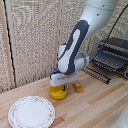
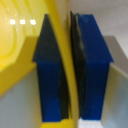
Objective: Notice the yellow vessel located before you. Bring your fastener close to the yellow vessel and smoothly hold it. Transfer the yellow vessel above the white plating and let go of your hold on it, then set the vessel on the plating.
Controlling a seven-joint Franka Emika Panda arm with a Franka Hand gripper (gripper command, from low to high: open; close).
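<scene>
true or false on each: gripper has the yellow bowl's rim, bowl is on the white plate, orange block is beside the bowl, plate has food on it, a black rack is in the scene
1. The gripper is closed on the rim of the yellow bowl. True; the wrist view shows the yellow wall between the fingers.
2. The bowl sits on the white plate. False; it is over the wooden table, apart from the plate.
3. An orange block lies beside the bowl. True.
4. The plate holds food. False; nothing lies on it.
5. A black rack stands on the exterior view's right. True.

The wooden table [image 1: 95, 102] carries the white plate [image 1: 31, 111], an orange block [image 1: 78, 87] and a black rack [image 1: 111, 56].
</scene>
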